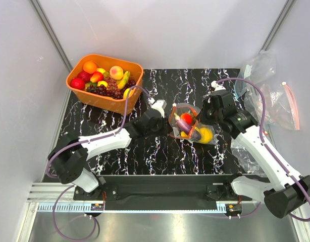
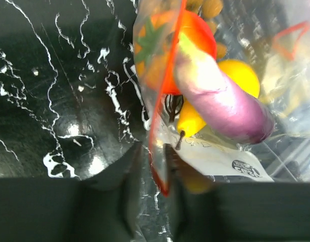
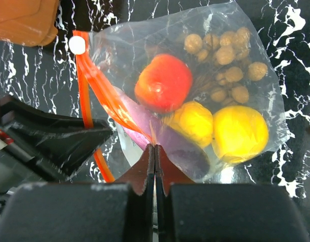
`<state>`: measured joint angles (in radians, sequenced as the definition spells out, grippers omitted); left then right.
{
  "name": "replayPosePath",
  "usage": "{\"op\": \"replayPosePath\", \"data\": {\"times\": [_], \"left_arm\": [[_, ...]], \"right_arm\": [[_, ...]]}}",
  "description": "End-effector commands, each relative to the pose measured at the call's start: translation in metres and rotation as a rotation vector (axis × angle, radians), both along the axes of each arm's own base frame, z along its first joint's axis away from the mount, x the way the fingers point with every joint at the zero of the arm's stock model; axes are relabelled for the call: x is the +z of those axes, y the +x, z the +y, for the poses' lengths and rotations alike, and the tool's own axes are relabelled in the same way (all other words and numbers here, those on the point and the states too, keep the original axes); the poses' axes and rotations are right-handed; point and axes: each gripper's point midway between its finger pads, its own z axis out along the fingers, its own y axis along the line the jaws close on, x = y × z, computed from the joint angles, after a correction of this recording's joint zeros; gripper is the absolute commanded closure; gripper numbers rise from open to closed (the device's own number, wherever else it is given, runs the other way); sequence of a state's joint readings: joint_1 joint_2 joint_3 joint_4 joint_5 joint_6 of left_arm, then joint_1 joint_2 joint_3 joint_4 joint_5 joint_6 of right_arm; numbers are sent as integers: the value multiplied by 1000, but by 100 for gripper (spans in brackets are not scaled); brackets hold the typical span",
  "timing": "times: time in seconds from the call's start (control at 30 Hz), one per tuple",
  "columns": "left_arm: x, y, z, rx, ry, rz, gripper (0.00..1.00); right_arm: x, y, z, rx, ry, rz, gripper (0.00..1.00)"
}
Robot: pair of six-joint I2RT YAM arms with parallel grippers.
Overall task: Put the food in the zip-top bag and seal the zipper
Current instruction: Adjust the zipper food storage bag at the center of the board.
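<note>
Top external view shows the small clear plastic zip-top bag (image 1: 188,123), holding red, yellow and purple toy fruit (image 3: 162,83), lying mid-way on the black marbled surface (image 1: 160,151) between the 2 arms, steadied for sealing, I judge. The left pincer (image 2: 152,151) straddles the orange-red zipper strip (image 2: 165,75) with a narrow gap; whether it presses I cannot tell. The right pincer (image 3: 155,147) is pressed together, nipping the bag's right-side film.

High rear overview; two close wrist views, opposite sides of the zip-top bag (image 1: 193,125)

One basket (image 1: 107,103), one zip-top bag (image 1: 188,123), several other clear bags (image 1: 278,108) (image 1: 256,68), two arms (image 1: 102,143) (image 1: 258,143)
</note>
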<state>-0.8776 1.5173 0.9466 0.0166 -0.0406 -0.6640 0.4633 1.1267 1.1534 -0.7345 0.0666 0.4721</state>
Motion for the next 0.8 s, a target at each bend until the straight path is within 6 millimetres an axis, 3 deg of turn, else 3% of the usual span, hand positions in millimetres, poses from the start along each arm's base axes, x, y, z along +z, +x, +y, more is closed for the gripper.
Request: {"op": "replayPosePath", "data": {"times": [0.0, 0.03, 0.1, 0.13, 0.17, 0.27, 0.3, 0.37, 0.43, 0.63, 0.77], "left_arm": [[20, 6, -16, -43, -58, -52, 80], [30, 9, -18, -54, -58, -79, 86], [43, 7, -20, -71, -67, -109, 100], [61, 5, -23, -85, -89, -147, 100], [67, 4, -24, -92, -94, -158, 100], [91, 3, -32, -111, -113, -191, 100], [94, -2, -37, -140, -124, -185, 100], [103, -6, -44, -160, -145, -189, 100], [105, -8, -49, -169, -153, -190, 100], [113, -12, -56, -186, -180, -191, 100], [117, -11, -58, -185, -187, -197, 100]], "right_arm": [[21, 4, -2, 12, -3, -50, 100], [20, 4, -3, 28, -18, -52, 100], [23, 2, 1, 67, -26, -40, 86], [23, 0, 2, 108, -48, -38, 78], [27, -1, 3, 126, -56, -23, 65], [37, -3, 2, 152, -85, -21, 50], [42, -3, 1, 153, -87, -27, 39], [50, -9, 9, 205, -60, -21, 33], [50, -16, 12, 244, -66, 11, 32], [51, -12, 7, 193, -155, 38, 45], [44, -10, 13, 185, -210, 59, 45]]}}
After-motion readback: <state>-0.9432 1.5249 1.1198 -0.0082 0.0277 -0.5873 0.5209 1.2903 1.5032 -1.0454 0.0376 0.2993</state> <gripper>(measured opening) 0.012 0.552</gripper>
